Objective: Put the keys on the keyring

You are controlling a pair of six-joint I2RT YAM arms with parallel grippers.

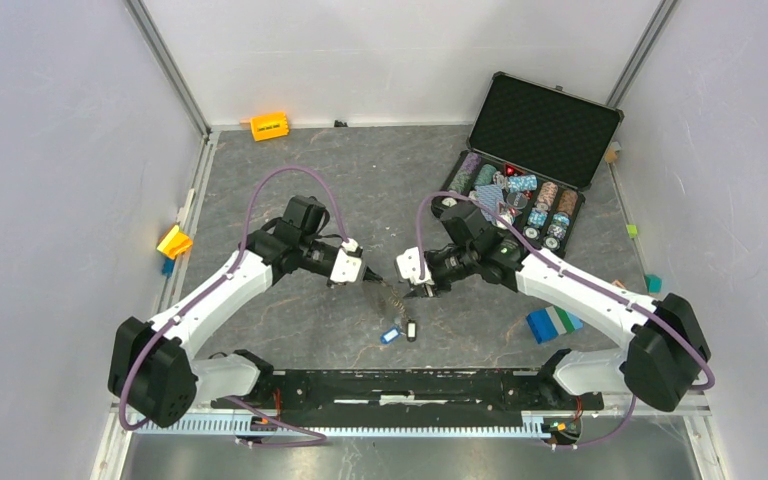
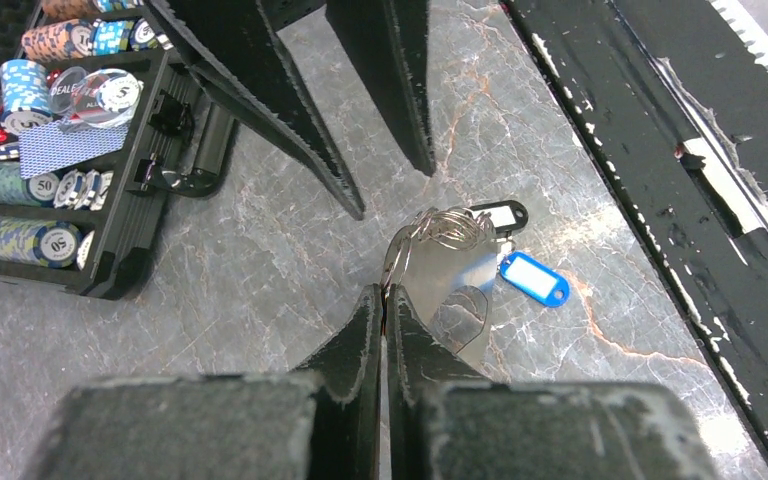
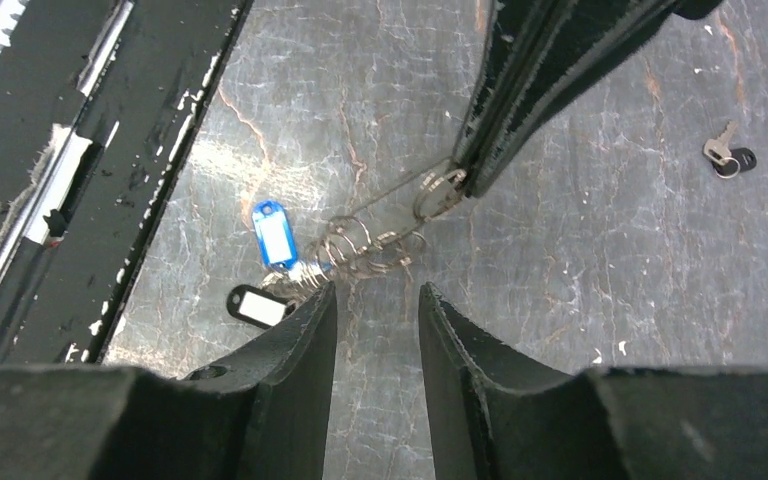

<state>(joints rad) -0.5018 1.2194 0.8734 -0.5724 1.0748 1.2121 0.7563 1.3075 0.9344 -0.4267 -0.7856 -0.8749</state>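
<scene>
- Threading is the step in hand, as I read it; my left tool (image 2: 385,292) is pressed together on one wire loop of the keyring (image 3: 365,245), and seems to hold that end up off the tabletop (image 3: 580,280)
- The right tool (image 3: 375,295) is spread and grips nothing; it hovers just beside the ring's coils, facing the left one
- The blue key (image 3: 272,235) tag and the black key (image 3: 257,307) tag lie on the tabletop at the far end of the coils; they look joined to them, though I cannot tell for sure; a small key (image 3: 728,158) with a black head lies well apart, alone
- Next move, I judge: the right tool pinches a coil, then the left lets go; the wire is thin, so alignment must be fine
- Writing: poker chips (image 2: 60,243) in the case (image 2: 125,268) show "50"; a clear disc (image 2: 65,88) reads "DEAL"; both key tags look blank
</scene>
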